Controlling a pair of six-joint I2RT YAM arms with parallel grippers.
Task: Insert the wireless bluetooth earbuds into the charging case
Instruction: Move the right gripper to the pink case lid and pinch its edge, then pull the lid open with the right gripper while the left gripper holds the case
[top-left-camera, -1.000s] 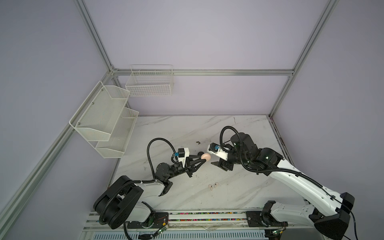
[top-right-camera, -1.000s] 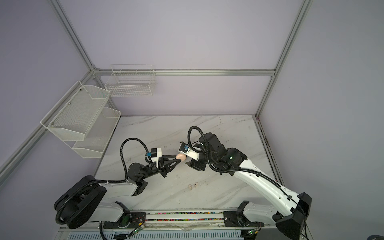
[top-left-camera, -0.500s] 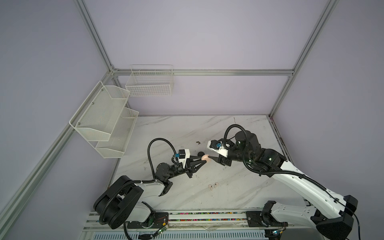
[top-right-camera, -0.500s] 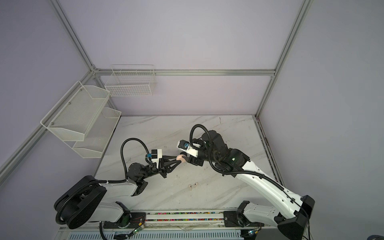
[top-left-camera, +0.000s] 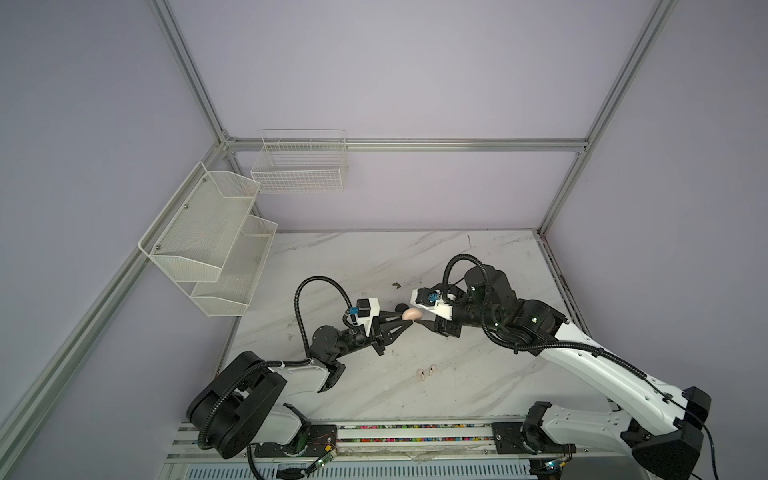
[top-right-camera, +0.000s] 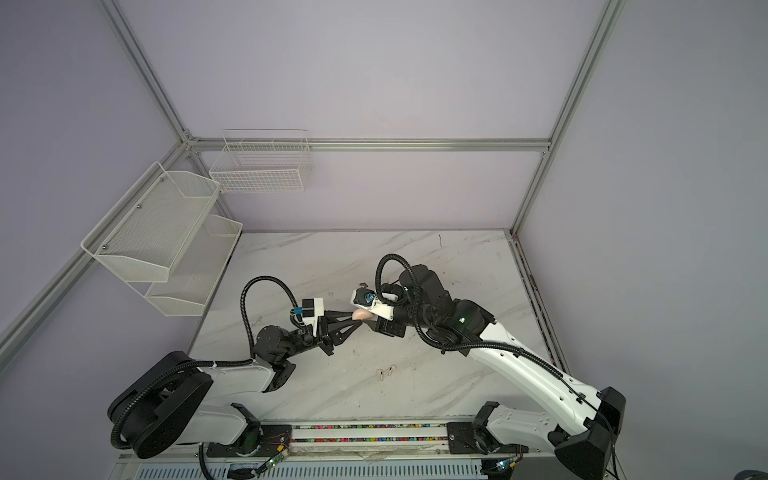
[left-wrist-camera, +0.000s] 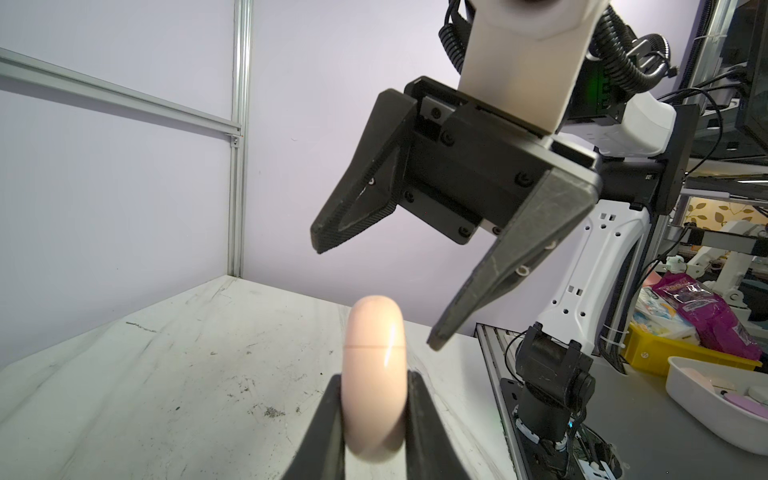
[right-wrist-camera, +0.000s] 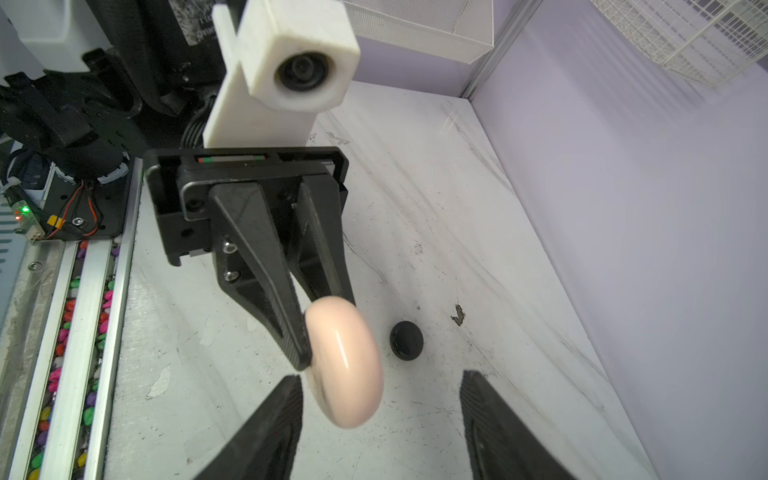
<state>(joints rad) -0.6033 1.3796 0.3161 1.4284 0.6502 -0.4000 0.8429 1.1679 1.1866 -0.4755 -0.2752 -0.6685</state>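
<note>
My left gripper (top-left-camera: 408, 316) is shut on a pale pink round charging case (top-left-camera: 411, 314), holding it on edge above the marble table (top-left-camera: 478, 374). In the left wrist view its lid seam (left-wrist-camera: 374, 345) looks closed. My right gripper (right-wrist-camera: 380, 378) is open and straddles the case (right-wrist-camera: 345, 361), whose rim lies close to one finger (right-wrist-camera: 282, 399) without touching. Two pale pink earbuds (top-left-camera: 428, 372) lie side by side on the table nearer the front. A black round case (right-wrist-camera: 406, 339) sits on the table just beyond the grippers, with a small dark bit (right-wrist-camera: 458, 314) next to it, too small to identify.
White mesh shelves (top-left-camera: 216, 232) hang on the left wall and a wire basket (top-left-camera: 301, 166) on the back wall. A rail (top-left-camera: 395, 428) with coloured beads runs along the table's front edge. Purple walls close off the back and right sides.
My right gripper has moved left towards the pink case and now has its fingers on either side of it, slightly narrower. The left gripper has kept still with the case.
</note>
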